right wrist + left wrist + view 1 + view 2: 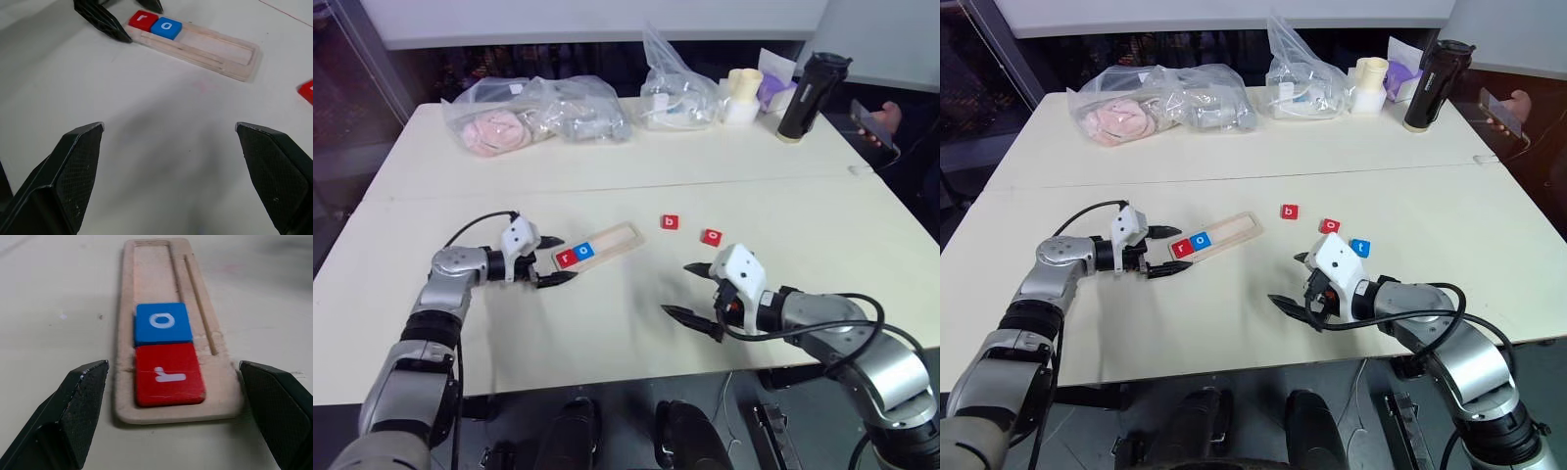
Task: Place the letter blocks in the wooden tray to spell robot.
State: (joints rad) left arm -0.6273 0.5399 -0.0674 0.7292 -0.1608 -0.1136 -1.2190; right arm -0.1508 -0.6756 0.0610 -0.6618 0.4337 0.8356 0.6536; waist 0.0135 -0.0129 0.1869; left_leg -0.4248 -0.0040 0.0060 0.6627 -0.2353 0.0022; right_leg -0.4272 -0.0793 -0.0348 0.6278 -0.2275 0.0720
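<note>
both arms are built of rounded silver-grey metal segments joined by black collars. each wrist carries a white boxy housing, and loose black cables loop from it back along the forearm. the left gripper (552, 260) and right gripper (697, 291) each end in two black pointed fingers (80, 401) whose inner faces carry a fine cross-hatched texture.

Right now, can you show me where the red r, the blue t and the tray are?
red r (168, 374), left wrist view, middle of its top face.
blue t (1360, 248), right eye view, middle of the tile.
tray (615, 238), left eye view, bare groove beyond the tiles.
</note>
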